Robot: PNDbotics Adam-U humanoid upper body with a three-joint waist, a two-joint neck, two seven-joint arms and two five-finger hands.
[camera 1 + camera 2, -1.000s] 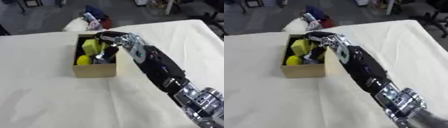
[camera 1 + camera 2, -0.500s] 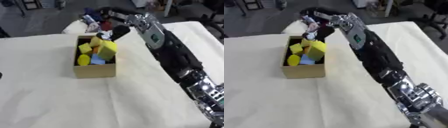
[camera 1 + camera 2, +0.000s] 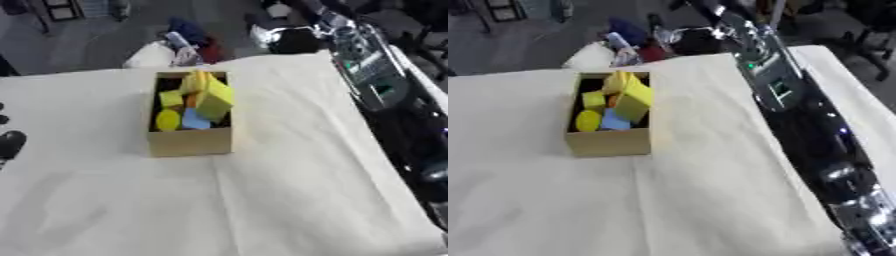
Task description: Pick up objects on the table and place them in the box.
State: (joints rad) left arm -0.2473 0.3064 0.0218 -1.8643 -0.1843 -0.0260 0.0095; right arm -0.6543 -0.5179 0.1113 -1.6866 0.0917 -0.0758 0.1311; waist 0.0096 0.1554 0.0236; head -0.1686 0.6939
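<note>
A cardboard box [image 3: 189, 142] stands on the cream cloth left of the middle. It holds a big yellow block [image 3: 213, 99] leaning on the pile, a yellow disc [image 3: 168, 120], a blue piece [image 3: 195, 121] and further yellow pieces. My right arm [image 3: 785, 90] runs up the right side, and my right hand [image 3: 696, 41] hangs beyond the table's far edge, up and right of the box, too blurred to read. Nothing shows in it. At the left edge, dark fingertips of my left hand [image 3: 10, 143] poke in, spread apart.
Behind the far edge of the table [image 3: 289, 200] lies a white bundle [image 3: 150, 54] with blue and red things [image 3: 188, 31] on the floor. Chair legs [image 3: 870, 46] stand at the far right.
My right hand has risen out of the box and swung back and right past the table's far edge. The big yellow block now lies on the pile in the box.
</note>
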